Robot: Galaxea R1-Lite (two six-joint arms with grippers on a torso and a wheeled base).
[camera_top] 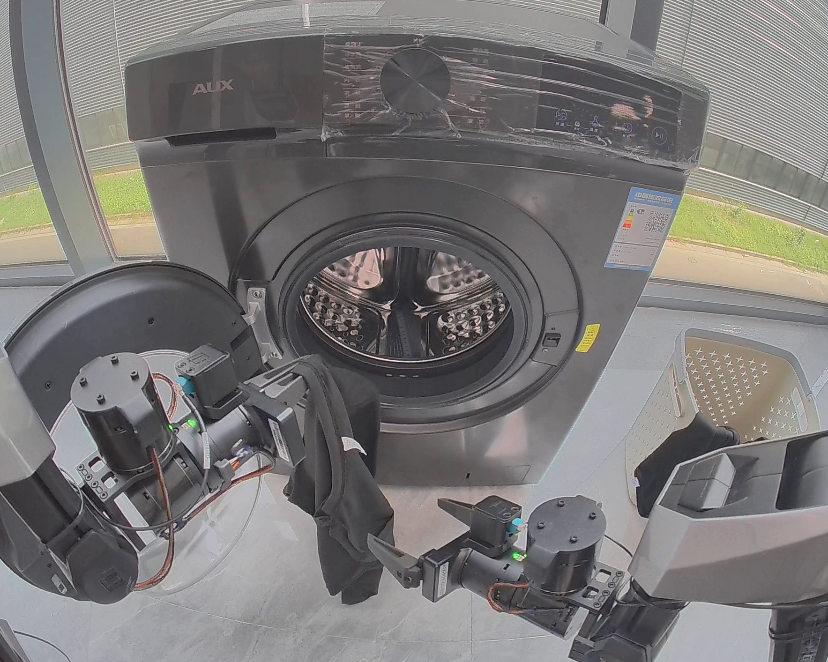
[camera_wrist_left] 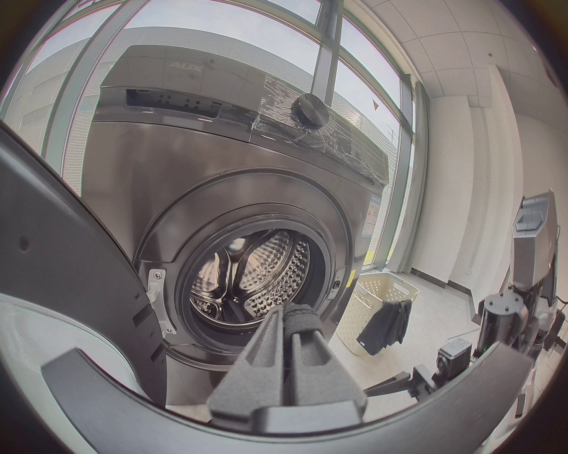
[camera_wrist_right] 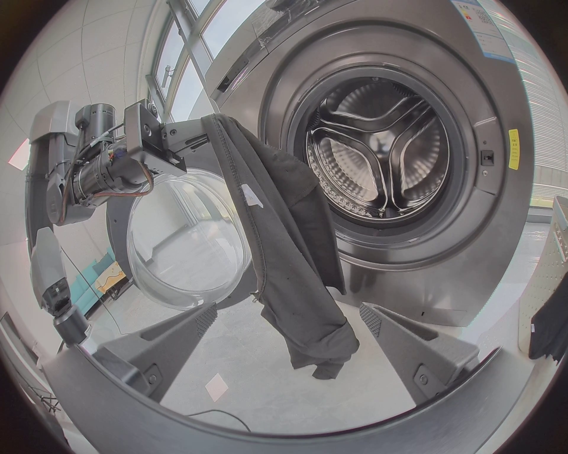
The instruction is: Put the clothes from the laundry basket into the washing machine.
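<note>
Left gripper (camera_top: 303, 376) clamped tight on a black garment (camera_top: 343, 473) before the open washing machine (camera_top: 208, 191).
The garment hung outside the drum (camera_top: 406, 303), at seven o'clock from its mouth; the right wrist view caught its white tag (camera_wrist_right: 251, 195). The right gripper (camera_top: 423, 535) gaped wide and empty at five o'clock of the cloth. A blue label (camera_top: 639, 228) sat at two o'clock of the drum, a yellow sticker (camera_top: 587, 337) at three. The laundry basket (camera_top: 768, 371), at four o'clock, bore another dark garment (camera_top: 677, 458) over its rim; the door (camera_top: 114, 316) stood wide at nine.
</note>
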